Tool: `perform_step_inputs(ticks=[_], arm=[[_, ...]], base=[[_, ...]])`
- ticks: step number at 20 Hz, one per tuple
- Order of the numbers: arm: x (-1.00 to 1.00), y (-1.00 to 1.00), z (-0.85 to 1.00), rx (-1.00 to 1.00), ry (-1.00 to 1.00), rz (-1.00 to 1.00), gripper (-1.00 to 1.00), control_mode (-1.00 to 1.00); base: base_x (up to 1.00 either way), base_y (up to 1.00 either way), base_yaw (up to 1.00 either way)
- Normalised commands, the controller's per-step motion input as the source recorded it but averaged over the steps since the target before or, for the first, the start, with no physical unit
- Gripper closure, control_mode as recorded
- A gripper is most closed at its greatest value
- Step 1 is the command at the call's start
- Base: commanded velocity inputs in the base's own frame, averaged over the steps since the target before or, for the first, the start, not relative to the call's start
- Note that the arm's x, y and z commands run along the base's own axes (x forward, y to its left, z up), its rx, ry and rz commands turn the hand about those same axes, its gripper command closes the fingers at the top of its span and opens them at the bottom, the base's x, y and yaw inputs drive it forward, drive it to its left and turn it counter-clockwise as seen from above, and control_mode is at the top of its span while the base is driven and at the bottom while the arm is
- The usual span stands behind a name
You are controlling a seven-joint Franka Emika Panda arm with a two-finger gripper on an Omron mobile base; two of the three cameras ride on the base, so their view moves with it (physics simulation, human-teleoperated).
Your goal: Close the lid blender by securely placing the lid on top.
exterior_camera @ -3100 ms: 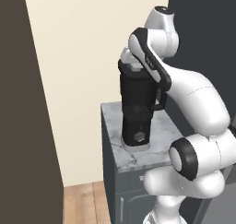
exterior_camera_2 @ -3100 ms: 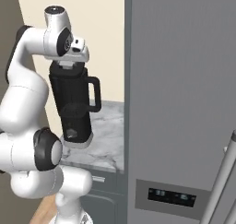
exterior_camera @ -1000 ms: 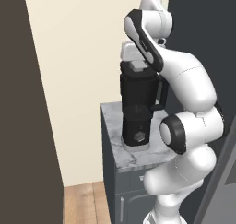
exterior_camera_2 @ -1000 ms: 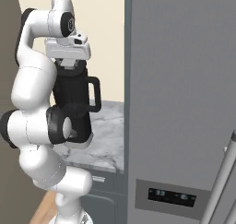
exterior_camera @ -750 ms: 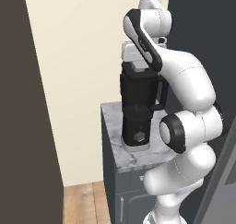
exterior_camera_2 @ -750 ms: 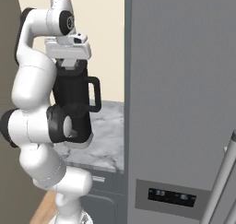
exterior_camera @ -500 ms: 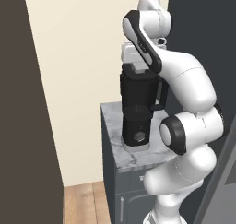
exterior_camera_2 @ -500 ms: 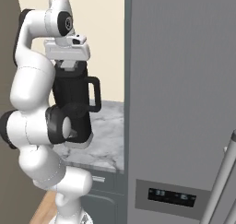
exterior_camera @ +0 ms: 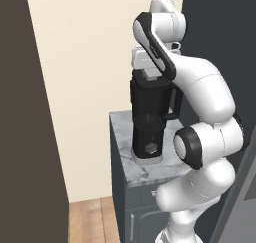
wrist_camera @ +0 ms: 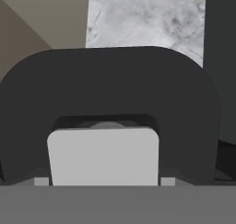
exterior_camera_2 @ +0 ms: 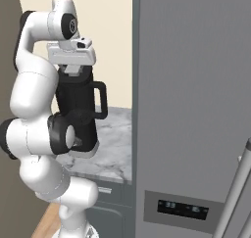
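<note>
Little has changed: the gripper stays over the blender, open around the lid's knob. The blender stands on a marble counter, with a fridge to the right.

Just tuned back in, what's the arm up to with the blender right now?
The gripper sits directly over the top of the blender, which stands on the marble counter next to the fridge. In the hand view the black lid spreads right below the camera with its pale grey knob between the finger tips. From the side views it looks level with the jar's top, though I can't tell whether it is fully seated.
</note>
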Motion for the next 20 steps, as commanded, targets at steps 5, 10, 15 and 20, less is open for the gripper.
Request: perform_step_inputs(ticks=[5,10,15,20], arm=[[0.00,0.00,-0.06,0.02,0.07,0.00,1.00,-1.00],[-0.11,0.00,0.15,0.09,0.09,0.00,1.00,-1.00],[0.00,0.00,0.16,0.07,0.14,0.00,1.00,-1.00],[-0.14,0.00,0.00,0.01,0.05,0.00,1.00,-1.00]], base=[[0.00,0.00,0.00],[0.00,0.00,0.00],[0.00,0.00,0.00],[0.00,0.00,0.00]])
